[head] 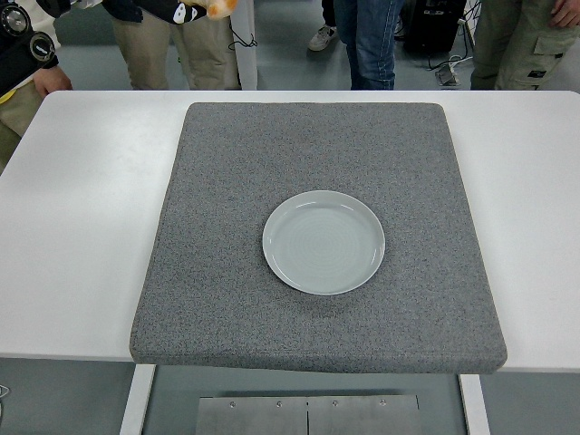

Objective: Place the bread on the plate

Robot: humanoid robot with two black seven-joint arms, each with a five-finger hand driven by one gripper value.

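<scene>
I see the left hand [186, 12] at the frame's top edge, fingers clamped on the bread [219, 6]. The plate [323, 242] sits bare, well below and right of it. Carry and placement remain.

One pale grey plate [323, 242]. One grey felt mat [227, 272]. One white table [72, 254]. One piece of bread [220, 6], only a sliver showing at the far edge. One robot hand [192, 11]. Four people standing far side, partly cropped.
</scene>
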